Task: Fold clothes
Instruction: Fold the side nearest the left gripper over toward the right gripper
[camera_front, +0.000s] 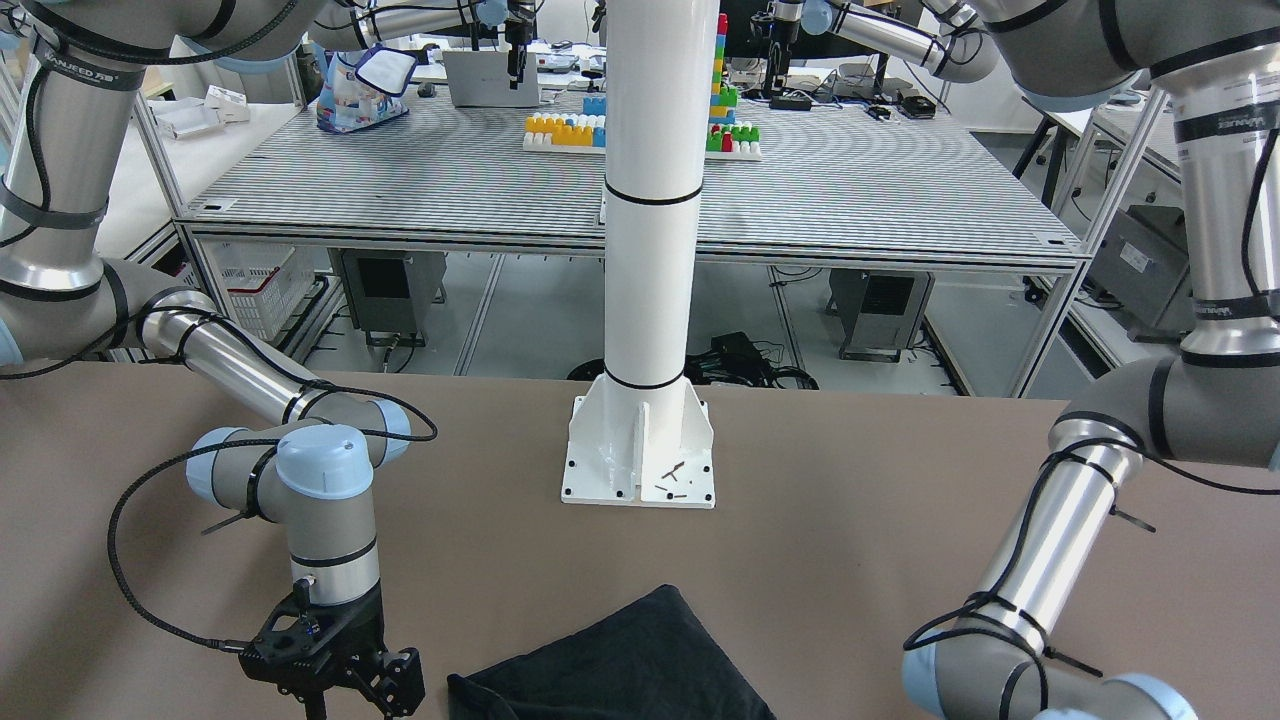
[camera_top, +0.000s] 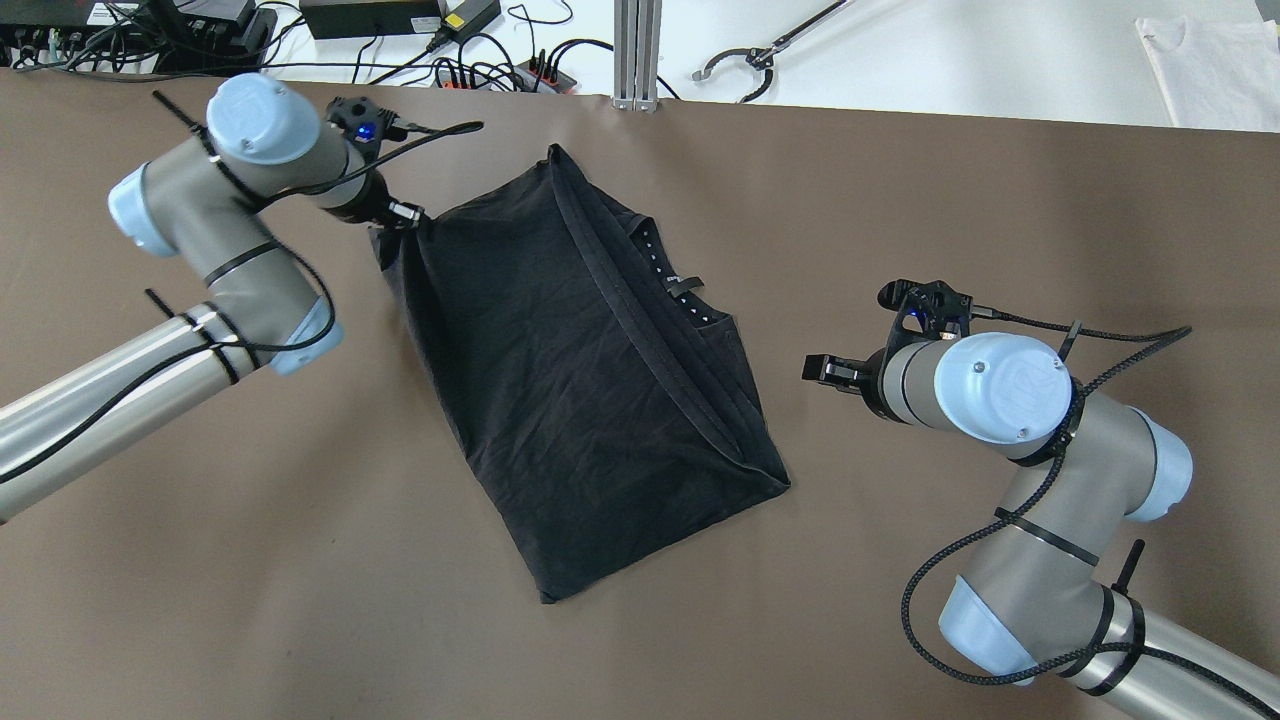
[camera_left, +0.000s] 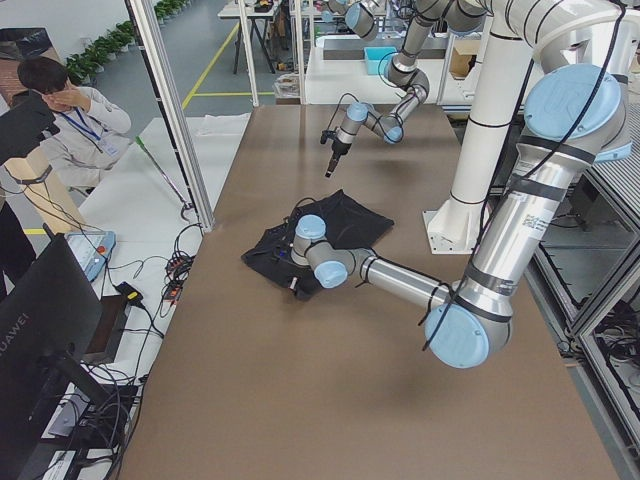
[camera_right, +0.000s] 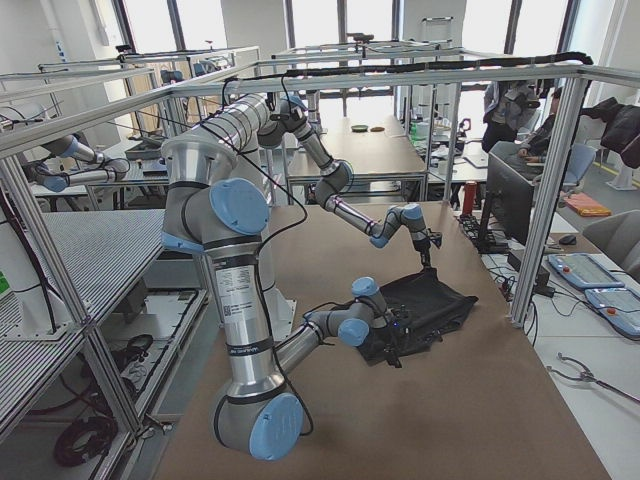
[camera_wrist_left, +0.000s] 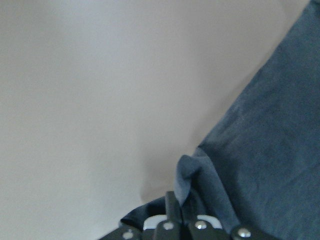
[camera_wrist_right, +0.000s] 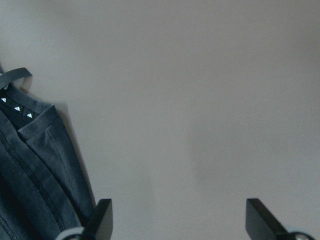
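The black garment (camera_top: 580, 380) lies folded mid-worktop. Its far corner on the robot's left is pinched in the left jaws, which are closed on it. The right jaws hang wide open near its right edge, not touching. The cloth is thin and lightly creased, with white marks along the collar. The worktop (camera_top: 300, 600) is brown, and a white pole (camera_front: 650, 200) stands at its edge.

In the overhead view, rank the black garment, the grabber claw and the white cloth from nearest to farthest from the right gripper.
From the right gripper:
1. black garment, just to its left on the table.
2. grabber claw, past the table's far edge.
3. white cloth, at the view's top right corner.
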